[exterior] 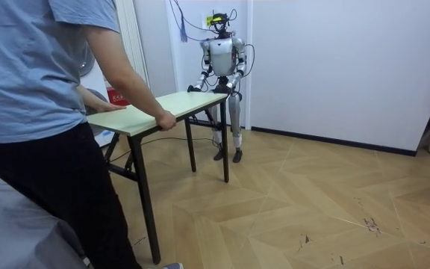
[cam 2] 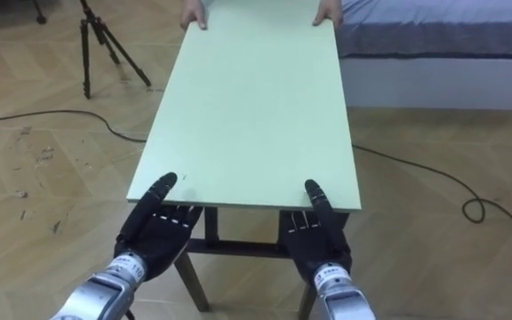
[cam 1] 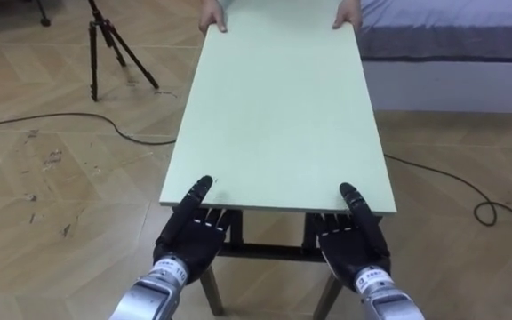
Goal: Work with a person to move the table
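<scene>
Left hand [cam 1: 189, 236], right hand [cam 1: 349, 240]: each closing on table [cam 1: 278, 107] near edge, thumb above, fingers beneath | person [exterior: 43, 112] holds far end | judged rigid, bulky; lift level

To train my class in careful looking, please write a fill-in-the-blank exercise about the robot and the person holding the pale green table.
1. The robot's left hand and right hand each lay a thumb on ____ of the pale green rectangular table with black legs.
2. A person's hands hold the table's ____ end, as the robot sees it.
3. On the wooden floor, to the robot's left of the table, stands a black three-legged ____.
Missing words: top; far; tripod.
</scene>
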Tool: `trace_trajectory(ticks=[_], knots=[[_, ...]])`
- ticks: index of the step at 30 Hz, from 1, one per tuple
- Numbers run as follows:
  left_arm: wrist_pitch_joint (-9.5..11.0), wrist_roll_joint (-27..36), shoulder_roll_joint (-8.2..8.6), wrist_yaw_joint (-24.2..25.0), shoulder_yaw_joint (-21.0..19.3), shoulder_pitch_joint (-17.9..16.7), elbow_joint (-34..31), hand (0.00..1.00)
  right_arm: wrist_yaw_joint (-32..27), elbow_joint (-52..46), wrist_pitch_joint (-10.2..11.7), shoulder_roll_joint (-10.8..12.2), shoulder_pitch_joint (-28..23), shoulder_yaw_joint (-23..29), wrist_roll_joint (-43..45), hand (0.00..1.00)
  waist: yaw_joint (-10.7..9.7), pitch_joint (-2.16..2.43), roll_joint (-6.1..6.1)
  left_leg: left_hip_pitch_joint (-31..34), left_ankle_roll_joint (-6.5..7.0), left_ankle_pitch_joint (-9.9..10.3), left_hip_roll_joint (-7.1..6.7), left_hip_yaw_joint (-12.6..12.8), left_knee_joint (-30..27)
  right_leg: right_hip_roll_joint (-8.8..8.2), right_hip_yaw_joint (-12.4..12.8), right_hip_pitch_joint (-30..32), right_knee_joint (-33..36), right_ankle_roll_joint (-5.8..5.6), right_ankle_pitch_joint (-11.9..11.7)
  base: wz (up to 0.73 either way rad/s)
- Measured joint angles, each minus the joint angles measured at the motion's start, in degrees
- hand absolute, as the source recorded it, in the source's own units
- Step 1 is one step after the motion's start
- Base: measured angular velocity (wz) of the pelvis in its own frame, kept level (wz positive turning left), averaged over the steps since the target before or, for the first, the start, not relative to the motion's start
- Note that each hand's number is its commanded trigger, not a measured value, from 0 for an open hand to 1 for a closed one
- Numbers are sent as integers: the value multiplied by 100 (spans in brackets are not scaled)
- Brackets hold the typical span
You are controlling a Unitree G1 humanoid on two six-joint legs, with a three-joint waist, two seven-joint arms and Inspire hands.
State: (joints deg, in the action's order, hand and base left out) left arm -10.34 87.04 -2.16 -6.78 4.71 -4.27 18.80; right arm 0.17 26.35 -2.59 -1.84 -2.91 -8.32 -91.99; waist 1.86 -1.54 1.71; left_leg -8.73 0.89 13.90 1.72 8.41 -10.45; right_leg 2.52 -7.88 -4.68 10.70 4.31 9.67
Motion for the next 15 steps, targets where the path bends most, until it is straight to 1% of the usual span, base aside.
trace_trajectory(ticks=[2, 5, 8, 10, 12, 15], knots=[[121, -7, 2, -107, -1, 0, 57, 100, -6, -1, 25, 84, 1, -67, 31, 100, -42, -8, -26, -13, 0, 0, 7, -1, 19, 9, 4, 0, -9, 0, 0, -10], [124, -31, 7, -130, 2, -1, 56, 100, -5, -7, 134, 79, 1, -149, 82, 100, -54, -9, -43, -42, 0, 0, 8, -1, 70, 14, 17, 0, -10, 0, 0, -2], [170, -125, 49, -127, 5, -1, 52, 100, -5, -12, 187, 68, 1, -167, 97, 100, -48, -7, -47, -51, 0, 0, 0, 0, 91, 9, -3, 0, -11, 0, 0, 0], [170, -134, 63, -134, 18, -1, 53, 100, -12, -11, 254, 72, 1, -171, 161, 100, -28, -8, -47, -48, 0, 0, -7, 1, 94, 3, -11, 6, -15, -1, 0, 0], [179, -151, 67, -139, 32, -1, 53, 100, -14, -11, 270, 69, 1, -169, 183, 100, -28, -7, -47, -47, 0, 0, -10, 2, 94, 1, -11, 8, -16, -1, 0, 0], [295, -180, 63, -149, 97, -4, 54, 100, -14, -11, 267, 71, 1, -172, 198, 100, -19, -7, -45, -49, 0, 0, -9, 8, 94, 4, -2, 8, -16, -1, 0, 0]])
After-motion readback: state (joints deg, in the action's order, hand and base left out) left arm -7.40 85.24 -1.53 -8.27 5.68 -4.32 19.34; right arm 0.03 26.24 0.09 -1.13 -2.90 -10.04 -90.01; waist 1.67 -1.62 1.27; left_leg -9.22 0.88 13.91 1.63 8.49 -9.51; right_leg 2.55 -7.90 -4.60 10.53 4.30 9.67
